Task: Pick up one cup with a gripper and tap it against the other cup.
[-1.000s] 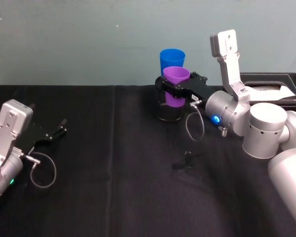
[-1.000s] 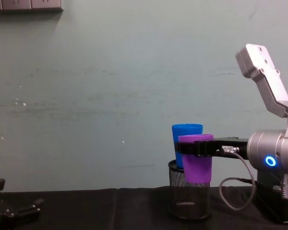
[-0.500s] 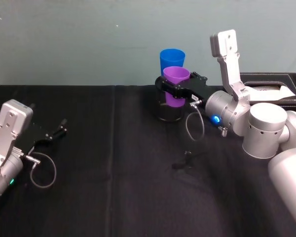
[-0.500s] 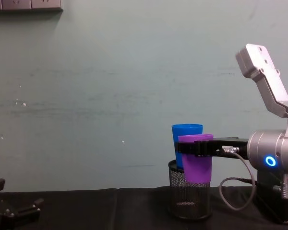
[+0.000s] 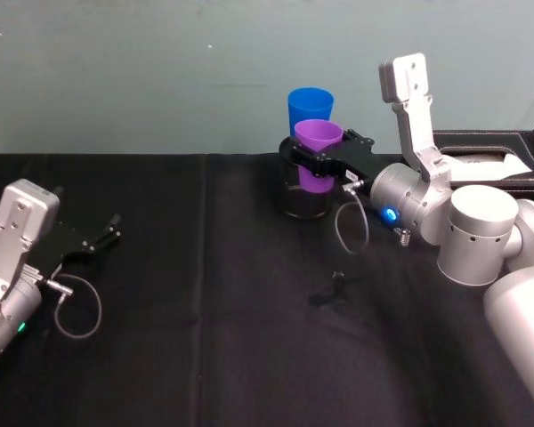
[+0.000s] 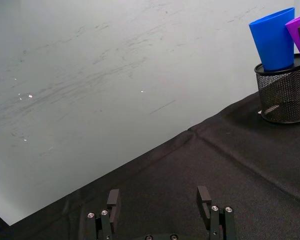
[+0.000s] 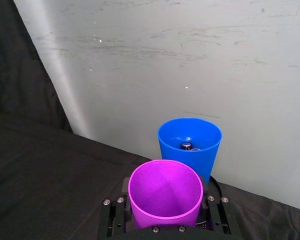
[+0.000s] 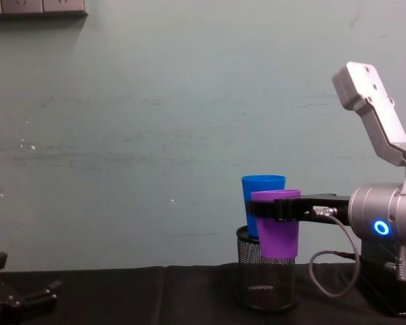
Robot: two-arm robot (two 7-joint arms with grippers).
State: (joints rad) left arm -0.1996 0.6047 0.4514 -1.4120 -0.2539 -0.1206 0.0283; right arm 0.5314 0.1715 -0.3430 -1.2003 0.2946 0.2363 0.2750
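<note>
Right wrist view looks down into both cups: purple cup (image 7: 165, 192) is empty, blue cup (image 7: 200, 131) has a small dark item (image 7: 186, 146) at the bottom, too small to identify. Chest view gives the heights instead. The purple cup hangs upright off the table (image 5: 231, 347), its rim a bit lower than the blue rim, its base below the top level of the mesh pen holder (image 8: 267, 277). The blue cup stands upright on top of that holder. The purple cup is on the near side of the blue one, just beside it; contact between them cannot be told.

Right gripper (image 5: 313, 165) is clamped on the purple cup just under its rim, one flat jaw on each side. Right arm comes in from the right, with the wrist level, the blue ring lit and a silver link angled up behind.

Left gripper (image 6: 158, 200) sits low over the table at far left, well apart from the cups, jaws apart and holding nothing. Left wrist view shows the blue cup, the holder and an edge of the purple cup far off.

Head view also shows a small black bit (image 5: 335, 286) on the cloth in front of the holder.
</note>
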